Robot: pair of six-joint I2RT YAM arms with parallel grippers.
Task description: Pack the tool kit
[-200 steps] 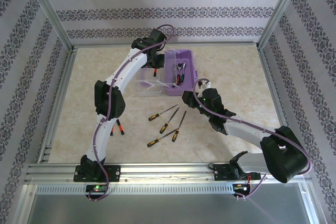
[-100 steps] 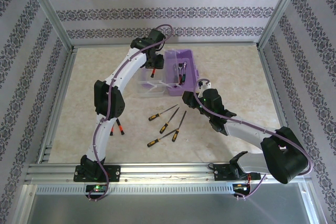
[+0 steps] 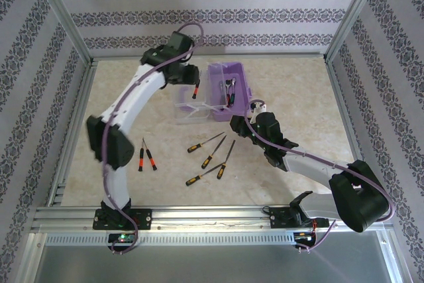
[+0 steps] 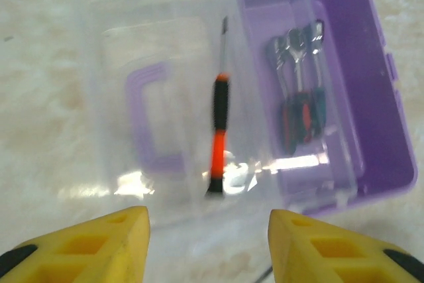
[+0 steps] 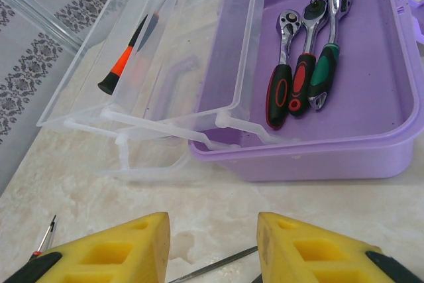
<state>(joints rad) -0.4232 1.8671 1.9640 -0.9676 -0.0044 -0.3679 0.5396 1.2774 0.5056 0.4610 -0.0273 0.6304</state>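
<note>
Your left gripper [image 4: 209,230] hangs jaws apart above the lid [image 4: 132,44] of the tool kit [image 4: 374,97]. Your right gripper [image 5: 212,243], apart too, sits low beside it; screwdrivers [image 3: 207,160] lie strewn on the desk [image 3: 298,91].

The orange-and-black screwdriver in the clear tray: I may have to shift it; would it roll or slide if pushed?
The screwdriver looks slim with a rounded handle, so it would probably roll when nudged sideways. The clear tray under it looks smooth and glossy, so it likely slides easily too. It appears rigid and light.

2 white arms [image 3: 136,94] with black joints, purple cables [image 3: 187,29] looped along each — blocky yellow fingers [image 4: 99,240], small green lights [image 3: 121,237]
</note>
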